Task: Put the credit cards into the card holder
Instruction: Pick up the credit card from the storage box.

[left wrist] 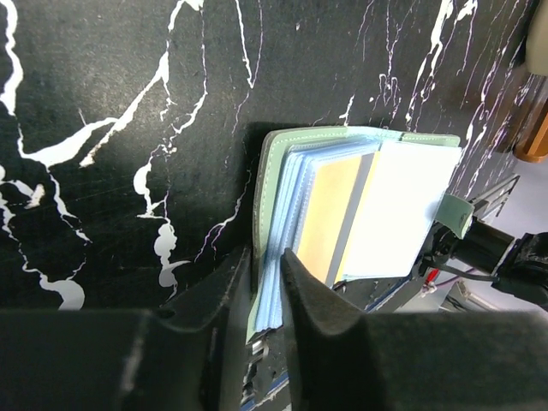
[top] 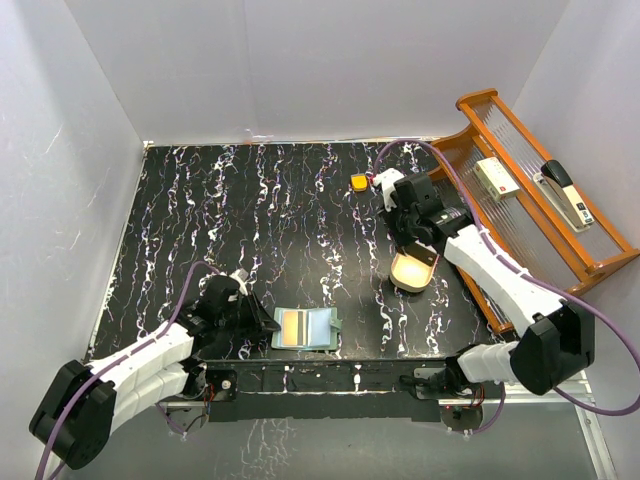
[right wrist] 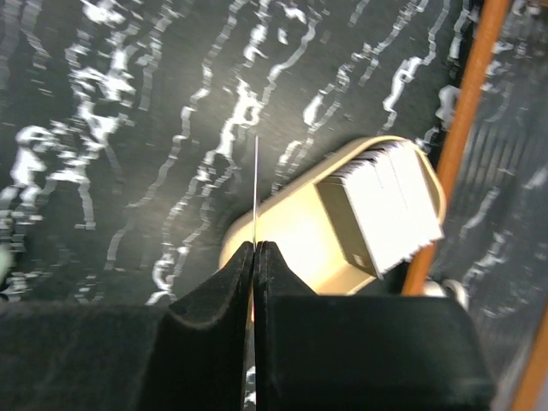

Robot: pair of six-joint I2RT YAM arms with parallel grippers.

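Right jaws are clenched on a thin card [right wrist: 256, 188]; the holder [left wrist: 342, 214] is straddled by left jaws, grip unclear. The card should be kept straight and carried toward 8 o'clock.

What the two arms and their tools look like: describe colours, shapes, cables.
Both the left arm and right arm have white shell segments joined by bulky black joints. A purple cable runs along each. The left tool and right tool have matte black fingers tapering to narrow tips. No markings are legible.
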